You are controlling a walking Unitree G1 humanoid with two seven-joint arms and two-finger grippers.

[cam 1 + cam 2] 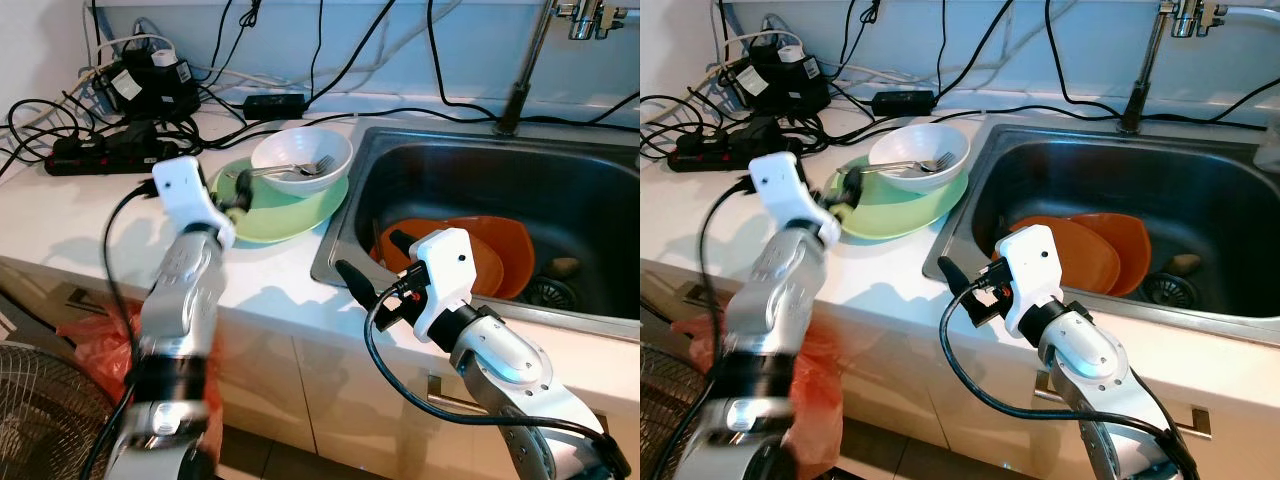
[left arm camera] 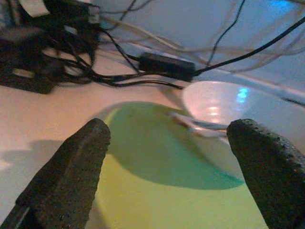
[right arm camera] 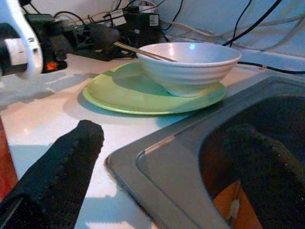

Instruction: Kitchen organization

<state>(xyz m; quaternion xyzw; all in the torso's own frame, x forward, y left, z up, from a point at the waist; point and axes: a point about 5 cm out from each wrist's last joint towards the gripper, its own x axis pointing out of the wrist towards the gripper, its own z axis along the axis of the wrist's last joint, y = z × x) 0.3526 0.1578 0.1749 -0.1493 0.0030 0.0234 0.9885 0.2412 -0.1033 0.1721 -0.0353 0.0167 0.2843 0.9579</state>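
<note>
A white bowl (image 1: 302, 160) with a fork (image 1: 300, 168) in it rests on a green plate (image 1: 290, 215) on the white counter, just left of the steel sink (image 1: 345, 235). Two orange plates (image 1: 485, 250) lie in the sink basin. My left gripper (image 1: 238, 195) is open at the green plate's left rim, close to the fork handle; in the left wrist view its fingers (image 2: 71, 176) straddle the plate (image 2: 167, 191) with the bowl (image 2: 224, 109) ahead. My right gripper (image 1: 378, 260) hangs open over the sink's front left corner, with bowl (image 3: 190, 67) and plate (image 3: 128, 93) beyond.
A black power strip, chargers and tangled cables (image 1: 110, 150) crowd the counter's back left. The faucet (image 1: 525, 70) rises behind the sink, and a drain (image 1: 550, 290) sits at the basin's right. Below the counter stand a fan (image 1: 40, 410) and an orange bag (image 1: 100, 350).
</note>
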